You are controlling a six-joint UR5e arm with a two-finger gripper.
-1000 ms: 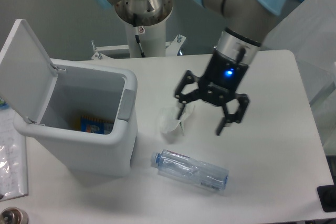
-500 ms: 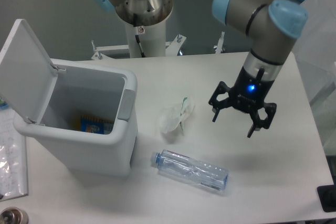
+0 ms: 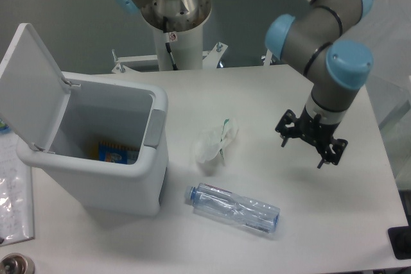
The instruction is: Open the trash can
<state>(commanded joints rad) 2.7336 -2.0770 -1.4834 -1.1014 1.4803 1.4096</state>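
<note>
**Trash can open at far left, fingers spread well off to the right**

Trash can (image 3: 103, 158) sits on the left part of the white table (image 3: 270, 88), close to the left edge. Boxy white body, rounded corners. Lid (image 3: 31, 88) is swung up and back on its hinge, standing tilted over the left side, leaving the mouth fully exposed. Grey tab (image 3: 153, 128) visible on the right-hand rim. Inside, at the bottom, a blue and yellow packet (image 3: 117, 151) lies flat.

Left of the can, at the frame edge, a clear sheet or bag with papers (image 3: 13, 197); contents too blurred to read.

Just right of the can, a crumpled white wrapper (image 3: 215, 144) with a thin green stripe lies on the table, apart from the can wall. Below it, nearer the front edge, a clear plastic bottle (image 3: 232, 208) lies on its side, cap end pointing toward the can, not touching it.

Behind, at top centre, the arm's base column (image 3: 173, 24) stands at the far edge of the table.

Right side: gripper (image 3: 311, 144) hangs above the table, pointing down, wrist tilted slightly. Fingers (image 3: 284, 137) are spread apart with nothing between them. The trash can lies well apart from the fingers, far to their left, with wrapper and bottle in between.
</note>
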